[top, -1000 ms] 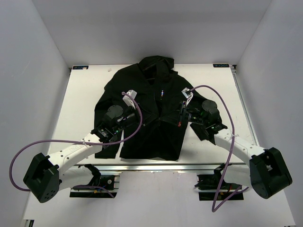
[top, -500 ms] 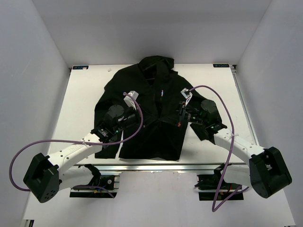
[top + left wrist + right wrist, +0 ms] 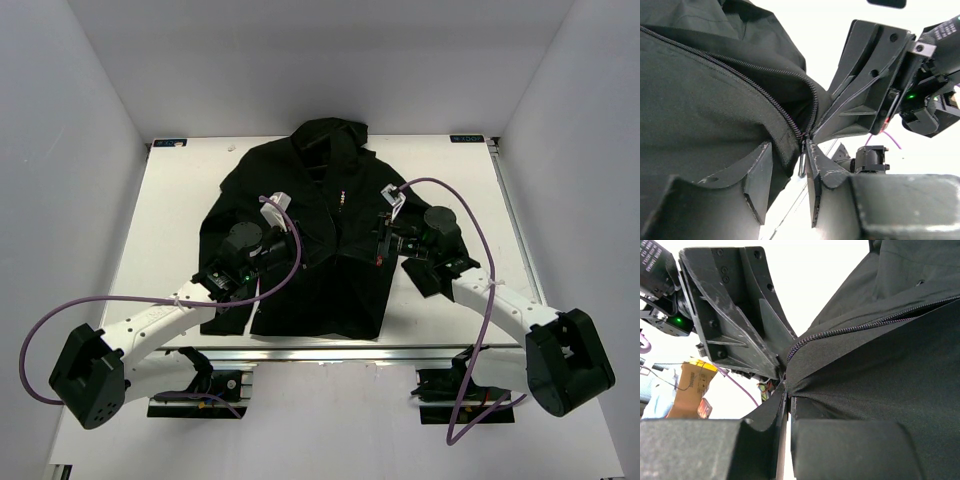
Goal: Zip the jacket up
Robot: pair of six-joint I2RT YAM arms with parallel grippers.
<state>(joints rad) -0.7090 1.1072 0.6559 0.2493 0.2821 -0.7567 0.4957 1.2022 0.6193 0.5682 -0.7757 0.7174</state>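
Note:
The black jacket [image 3: 325, 170] lies spread on the white table [image 3: 170, 230], hood at the far end. Both grippers meet at its centre front zipper [image 3: 338, 215], low on the chest. My left gripper [image 3: 305, 240] stands open. In the left wrist view its fingers [image 3: 760, 165] are apart, and the metal zipper pull [image 3: 802, 162] hangs loose between them, close to the right finger. My right gripper [image 3: 374, 245] is shut on the jacket's front edge [image 3: 805, 365], just below the zipper teeth [image 3: 850, 327]. The fabric there is lifted and taut.
A metal rail [image 3: 300, 348] runs along the near table edge. White walls enclose the left, right and far sides. Purple cables [image 3: 470, 230] loop from both wrists. A cardboard box [image 3: 690, 387] shows in the background of the right wrist view.
My left gripper has opened and let go of what it pinched at the zipper. The right gripper has stayed shut and shifted slightly away from me.

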